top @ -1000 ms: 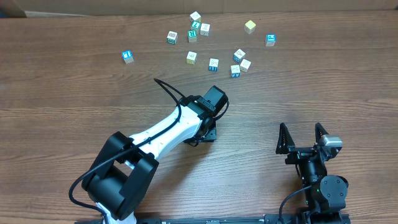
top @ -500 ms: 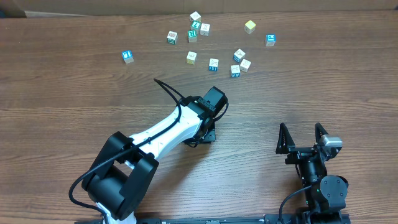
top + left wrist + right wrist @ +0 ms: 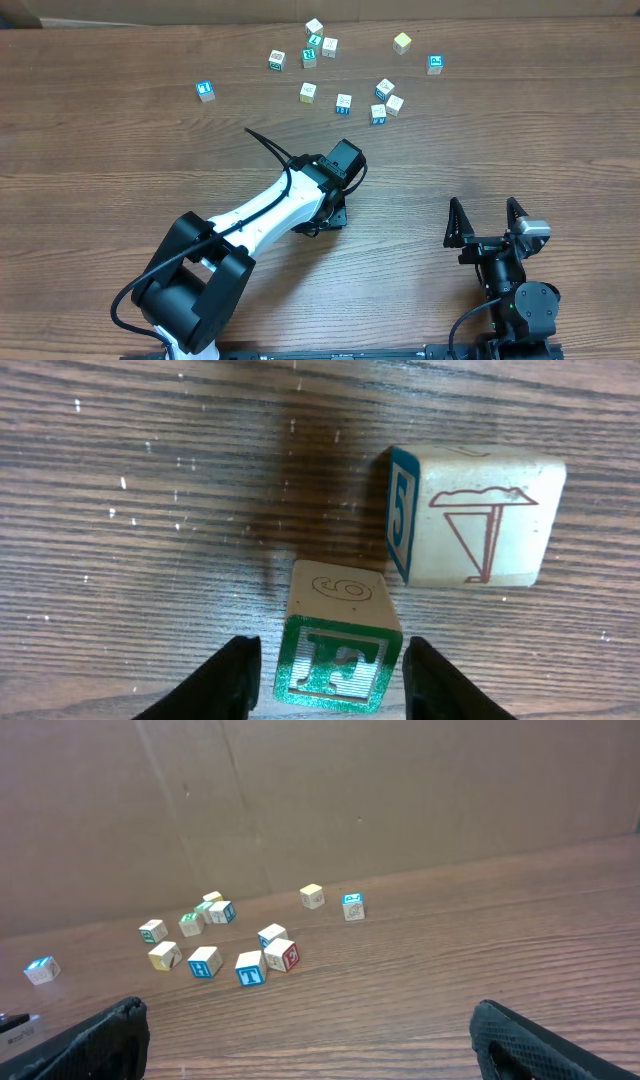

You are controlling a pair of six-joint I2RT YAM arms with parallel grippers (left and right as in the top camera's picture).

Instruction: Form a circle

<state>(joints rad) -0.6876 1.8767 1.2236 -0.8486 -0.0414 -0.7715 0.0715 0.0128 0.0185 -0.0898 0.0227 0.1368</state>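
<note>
A small wooden cube with a green F face (image 3: 338, 660) stands on the table between the fingers of my left gripper (image 3: 328, 660). The jaws are open, with a thin gap on each side of the cube. A cream cube with a blue 5 and a red drawing (image 3: 480, 515) lies just beyond it to the right, a little apart. In the overhead view the left gripper (image 3: 325, 215) is under its wrist and both cubes are hidden. My right gripper (image 3: 488, 222) rests open near the front right, holding nothing. No circle of cubes is in view.
Several loose alphabet cubes lie scattered across the far side of the table, from a blue one (image 3: 205, 90) at the left to a yellow one (image 3: 402, 42) and a blue one (image 3: 435, 64) at the right. A cardboard wall (image 3: 400, 790) backs the table.
</note>
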